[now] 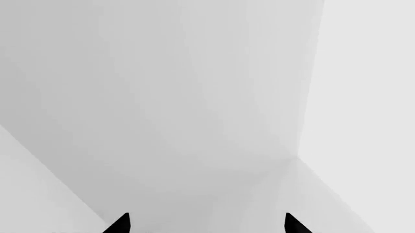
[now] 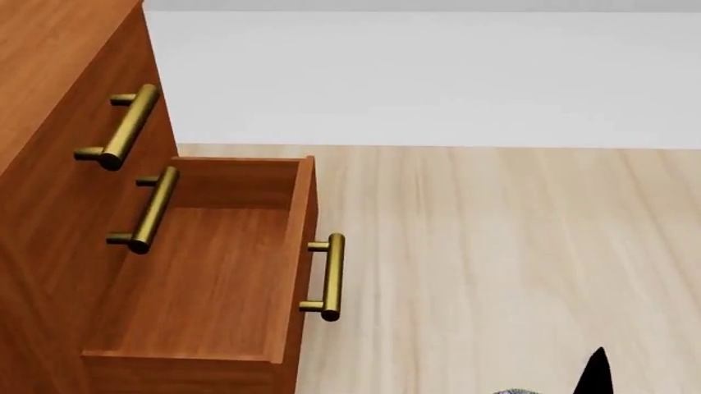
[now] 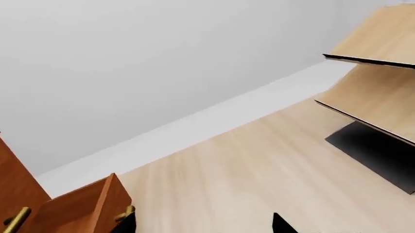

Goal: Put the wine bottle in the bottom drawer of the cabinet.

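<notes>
R end effector point(image 3: 202, 224) open, bottom drawer point(image 2: 208, 279) out

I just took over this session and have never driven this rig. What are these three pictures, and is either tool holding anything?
It is a simulated two-armed wheeled robot. The head view looks down at the cabinet, whose bottom drawer is pulled out and empty, on a pale wood tabletop. A dark tip at that view's lower edge is probably part of the right arm.

The left wrist view shows only blank walls past the left tool. The right wrist view shows the right tool, the drawer's corner and a light-wood rack. Both tools look open and empty. The wine bottle is not visible anywhere.
</notes>
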